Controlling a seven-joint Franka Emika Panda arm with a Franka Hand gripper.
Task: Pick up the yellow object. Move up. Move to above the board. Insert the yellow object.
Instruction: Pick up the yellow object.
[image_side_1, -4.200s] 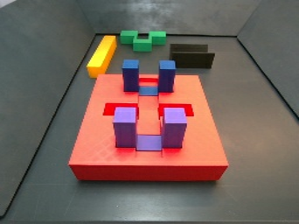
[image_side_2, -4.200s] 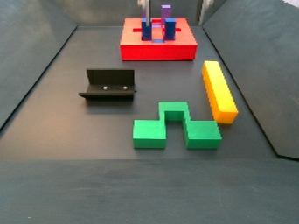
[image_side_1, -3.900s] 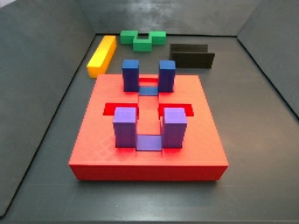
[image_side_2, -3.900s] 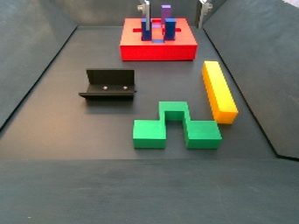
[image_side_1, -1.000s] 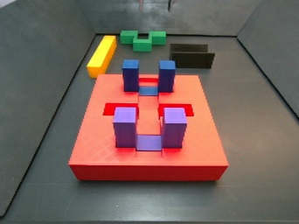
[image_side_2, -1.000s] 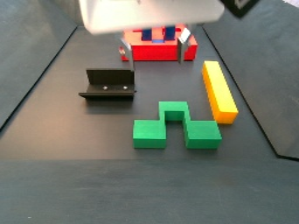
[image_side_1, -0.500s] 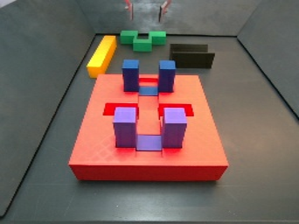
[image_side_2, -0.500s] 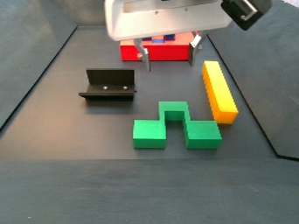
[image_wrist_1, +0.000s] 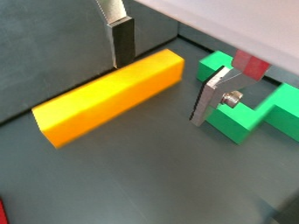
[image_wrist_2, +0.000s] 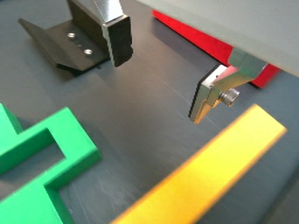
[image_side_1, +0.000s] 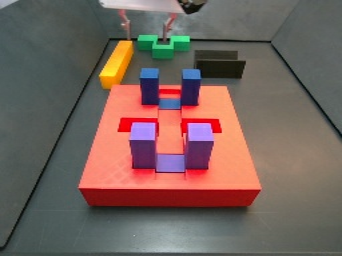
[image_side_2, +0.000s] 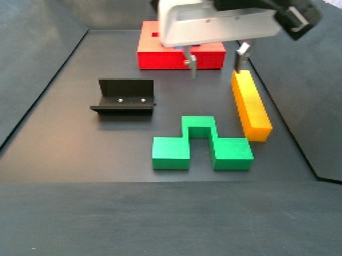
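Observation:
The yellow object is a long yellow-orange bar lying flat on the dark floor; it also shows in a side view and in both wrist views. The board is a big red slab with blue and purple posts; the arm hides part of it in a side view. My gripper hangs open and empty above the floor, beside the middle of the bar. It shows at the top of a side view. Its fingers hold nothing.
A green notched block lies next to the bar, also in a side view and in the wrist views. The dark fixture stands to the side, seen too in other views. Grey walls ring the floor.
The gripper has come into view, moved a little across and lowered toward the bar. The pieces have not moved.

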